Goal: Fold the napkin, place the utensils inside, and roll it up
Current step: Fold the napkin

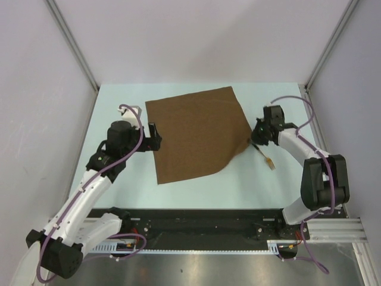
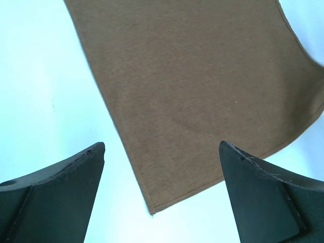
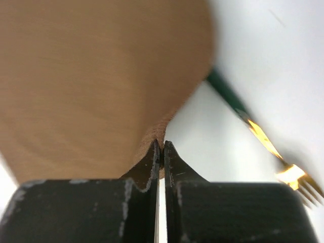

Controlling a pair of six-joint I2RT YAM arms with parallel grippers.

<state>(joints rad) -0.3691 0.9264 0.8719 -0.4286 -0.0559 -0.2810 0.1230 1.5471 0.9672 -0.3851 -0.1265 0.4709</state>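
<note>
The brown napkin (image 1: 196, 134) lies spread on the pale table, its right corner lifted. My right gripper (image 1: 255, 138) is shut on that corner; the right wrist view shows the cloth (image 3: 91, 86) pinched between the closed fingertips (image 3: 154, 154). The fork (image 1: 264, 154), dark-handled with gold tines (image 3: 293, 177), lies on the table just right of the pinched corner, its handle end partly hidden by the cloth. My left gripper (image 1: 156, 137) hovers open at the napkin's left edge. In the left wrist view the near corner of the napkin (image 2: 192, 91) sits between the wide-apart fingers (image 2: 61, 187).
A metal rail (image 1: 208, 223) with the arm bases runs along the near edge. Grey walls and frame posts (image 1: 71, 42) close in the table at left, right and back.
</note>
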